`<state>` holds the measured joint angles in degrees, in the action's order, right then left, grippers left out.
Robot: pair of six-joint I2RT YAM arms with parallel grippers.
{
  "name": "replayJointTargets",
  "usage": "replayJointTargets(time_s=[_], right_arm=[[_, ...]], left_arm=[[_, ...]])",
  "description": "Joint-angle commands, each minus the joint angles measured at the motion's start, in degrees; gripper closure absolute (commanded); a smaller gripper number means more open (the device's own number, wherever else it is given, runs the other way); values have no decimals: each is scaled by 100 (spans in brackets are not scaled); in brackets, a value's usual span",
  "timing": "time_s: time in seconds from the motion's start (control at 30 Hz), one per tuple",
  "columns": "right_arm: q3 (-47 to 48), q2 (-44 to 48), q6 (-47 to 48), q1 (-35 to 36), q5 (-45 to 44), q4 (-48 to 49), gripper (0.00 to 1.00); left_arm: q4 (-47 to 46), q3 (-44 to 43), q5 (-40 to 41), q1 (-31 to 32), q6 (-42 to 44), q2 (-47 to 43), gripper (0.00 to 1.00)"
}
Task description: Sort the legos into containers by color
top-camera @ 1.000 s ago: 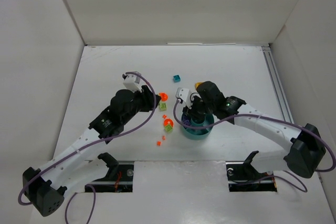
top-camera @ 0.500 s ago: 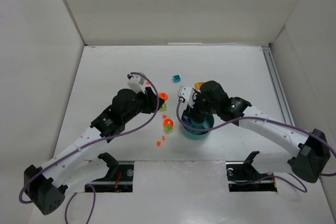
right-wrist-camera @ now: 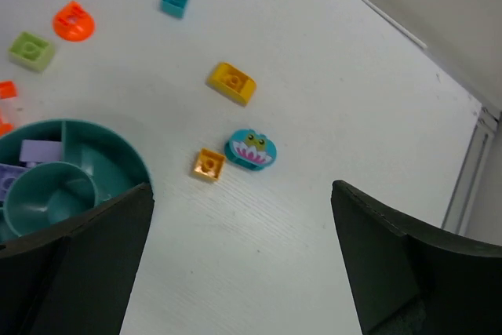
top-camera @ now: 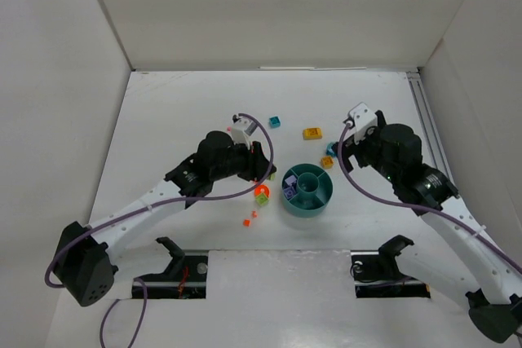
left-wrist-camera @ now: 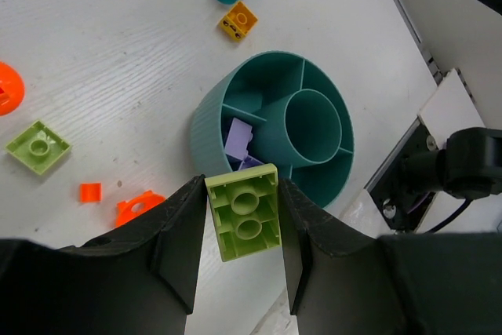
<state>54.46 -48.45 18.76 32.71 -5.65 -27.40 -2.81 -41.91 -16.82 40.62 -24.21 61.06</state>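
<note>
Top external first: the left gripper (top-camera: 262,175) sits just left of the teal dish (top-camera: 307,210). The right gripper (top-camera: 340,155) is off to the dish's upper right, near a frog-face piece (top-camera: 330,150). Honestly can't tell from up there what either claw is doing. A teal cube (top-camera: 276,122) and a yellow brick (top-camera: 311,133) lie farther back on the table (top-camera: 179,120). /kit

Left wrist sorts that one out. The fingers (left-wrist-camera: 176,249) are pinching a lime green brick (left-wrist-camera: 243,211), hollow underside facing the camera. Its far end lines up with the dish's near wall in that view. Purple bricks (left-wrist-camera: 238,137) sit in the wedge just past it. /jo

Any loose stuff there? /kit

Yep, a flat lime square (left-wrist-camera: 38,147) and an orange round piece (left-wrist-camera: 6,88) off to the left, and a small orange square (left-wrist-camera: 238,20) beyond the dish. Right wrist: that claw is spread wide above the table. The frog-face piece and the small orange square are just beside each other between the two fingers in view. The dish is at the lower left, by one finger, with purple showing in a wedge. /jo
</note>
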Motion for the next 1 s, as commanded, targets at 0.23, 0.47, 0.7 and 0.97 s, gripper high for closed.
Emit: replayJointTargets(time_s=[0.23, 0.47, 0.7, 0.97], right_arm=[[-278, 318, 39, -994, 248, -363, 1], [-225, 213, 92, -1047, 460, -301, 1], [-278, 440, 92, -1047, 373, -354, 1], [-330, 748, 92, -1047, 284, -539, 1]], left_arm=[[-730, -1115, -471, 139, 539, 863, 100], [-730, -2047, -1095, 261, 900, 2111, 100], [-151, -2944, -491, 780, 1093, 3087, 100], [-27, -3051, 433, 921, 1076, 3580, 100]])
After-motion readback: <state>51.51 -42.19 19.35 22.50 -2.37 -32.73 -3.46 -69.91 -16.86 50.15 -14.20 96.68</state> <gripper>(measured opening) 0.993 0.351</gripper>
